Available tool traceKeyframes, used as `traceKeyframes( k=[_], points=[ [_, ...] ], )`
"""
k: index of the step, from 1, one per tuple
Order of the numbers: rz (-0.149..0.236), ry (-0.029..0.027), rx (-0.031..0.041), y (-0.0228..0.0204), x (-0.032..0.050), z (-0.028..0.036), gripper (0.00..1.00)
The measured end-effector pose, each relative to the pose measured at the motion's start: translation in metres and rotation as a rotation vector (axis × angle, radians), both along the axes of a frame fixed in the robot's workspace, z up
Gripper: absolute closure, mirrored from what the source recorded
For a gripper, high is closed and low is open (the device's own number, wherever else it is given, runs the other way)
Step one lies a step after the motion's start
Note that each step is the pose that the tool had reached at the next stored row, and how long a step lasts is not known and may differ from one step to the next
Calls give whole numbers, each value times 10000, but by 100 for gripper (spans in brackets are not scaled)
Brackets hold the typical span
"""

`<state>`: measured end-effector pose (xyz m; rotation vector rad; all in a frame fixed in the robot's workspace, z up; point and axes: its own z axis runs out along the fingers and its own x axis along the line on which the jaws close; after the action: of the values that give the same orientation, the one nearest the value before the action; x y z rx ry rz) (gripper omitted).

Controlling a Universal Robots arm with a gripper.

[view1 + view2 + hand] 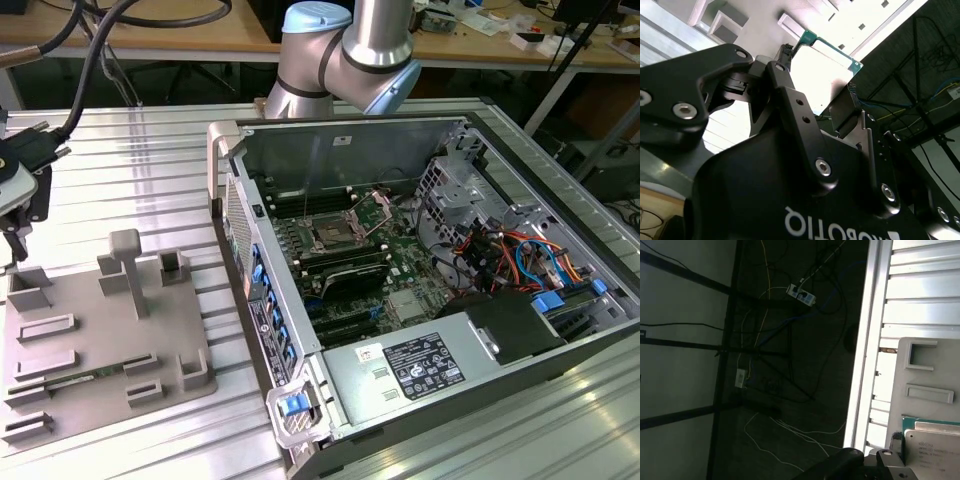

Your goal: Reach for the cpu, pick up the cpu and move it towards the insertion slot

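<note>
Gripper (815, 82) first, since it's right up against the lens in the second wrist view. It looks pinched onto the cpu (827, 65), one finger on each of two opposite edges. The silvery top faces out and a thin green rim shows around it.

In the exterior view, the gripper hangs at the far left over the grey tray (100, 330) on the counter. So the cpu is over there too, well apart from the slot (330, 235) inside the open case (225, 150) on the exterior view's right. The chip is clear of the tray, not resting on it.

Handling-wise, I'd guess it's light, stiff and thin, with a slick metal lid. The underside is probably the delicate bit. Edges are the place to grab, kept level, with only a gentle squeeze.

Count: one cpu, one slot, one gripper, one tray, one case.
</note>
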<state>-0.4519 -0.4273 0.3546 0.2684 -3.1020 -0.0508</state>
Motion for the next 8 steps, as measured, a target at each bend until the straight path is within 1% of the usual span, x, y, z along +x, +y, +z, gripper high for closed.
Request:
traceKeyframes(
  k=[8],
  points=[
    [50, 1, 0, 0, 0, 72, 45]
  ],
)
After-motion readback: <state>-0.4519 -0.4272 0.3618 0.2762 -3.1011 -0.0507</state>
